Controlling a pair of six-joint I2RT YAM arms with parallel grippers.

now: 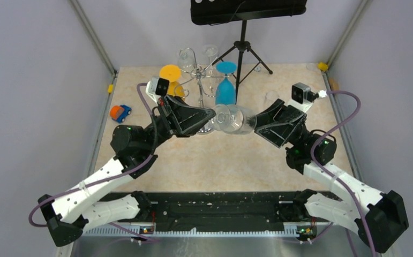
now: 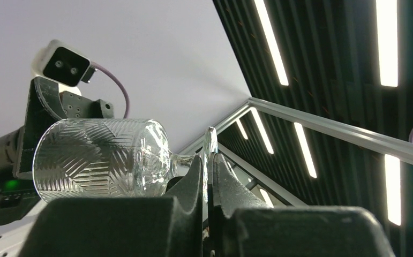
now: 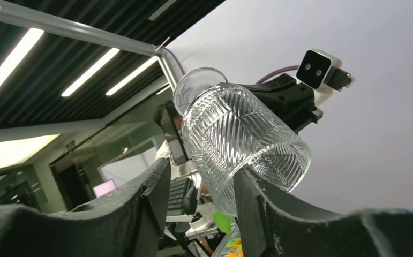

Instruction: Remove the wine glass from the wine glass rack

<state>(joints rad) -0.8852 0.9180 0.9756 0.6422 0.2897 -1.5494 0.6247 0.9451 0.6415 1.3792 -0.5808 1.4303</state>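
A clear cut-pattern wine glass [image 1: 235,119] lies on its side in the air between my two grippers, off the rack. My left gripper [image 1: 213,114] is shut on its thin round foot [image 2: 210,145], and the bowl [image 2: 101,160] points toward the right arm. My right gripper [image 1: 256,124] is open at the bowl's mouth. In the right wrist view the bowl [image 3: 241,142] has its lower wall between the open fingers [image 3: 156,184]. The chrome wine glass rack [image 1: 200,72] stands behind, holding an orange glass [image 1: 170,73], a blue glass [image 1: 225,91] and clear ones [image 1: 187,56].
A black tripod stand [image 1: 241,48] with a dark panel stands just right of the rack at the back. A small orange and blue toy car [image 1: 120,113] lies at the left edge of the mat. Grey walls close in both sides.
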